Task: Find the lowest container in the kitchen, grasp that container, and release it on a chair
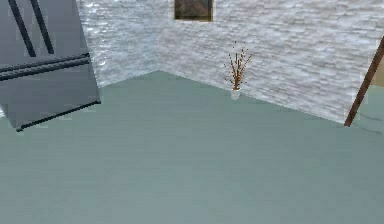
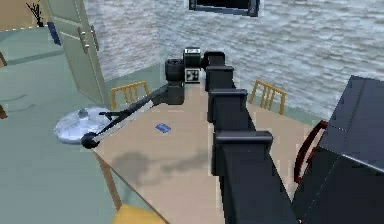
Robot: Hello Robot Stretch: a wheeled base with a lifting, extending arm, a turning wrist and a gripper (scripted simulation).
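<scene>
In the arm side view my dark arm (image 2: pixel 235 140) reaches out over a tan wooden table (image 2: pixel 170 165). The gripper (image 2: pixel 92 140) points toward the view's left, its thin fingers ending near the table's left edge. A low, round, grey-white dish-like thing (image 2: pixel 73 125) is just beyond the table's edge, right at the fingertips. I cannot tell whether the gripper touches it or holds anything. Wooden chairs stand at the table's far side, one (image 2: pixel 128 95) behind the gripper and one (image 2: pixel 268 95) right of the arm.
A small blue item (image 2: pixel 162 127) lies on the table. A dark block (image 2: pixel 350 140) and a reddish chair (image 2: pixel 315 145) stand at the right, a pale door (image 2: pixel 80 50) at the left. The forward view has a grey fridge (image 1: pixel 45 60), a potted twig plant (image 1: pixel 237 72), brick walls and open floor (image 1: pixel 200 160).
</scene>
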